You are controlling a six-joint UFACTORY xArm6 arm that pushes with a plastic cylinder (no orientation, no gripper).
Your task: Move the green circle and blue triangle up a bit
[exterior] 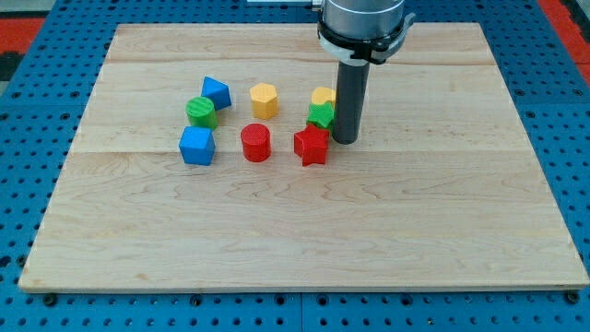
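The green circle [201,112] sits on the wooden board at the view's left of centre, touching the blue triangle [216,92] just above and to its right. My tip [345,139] is far to the view's right of both, right beside the green star [321,115] and the red star [312,146].
A blue cube [196,146] lies just below the green circle. A red cylinder [255,143] and a yellow hexagon [264,100] are in the middle. A yellow block [323,96] sits above the green star, beside the rod. The board's top edge [295,28] is well above.
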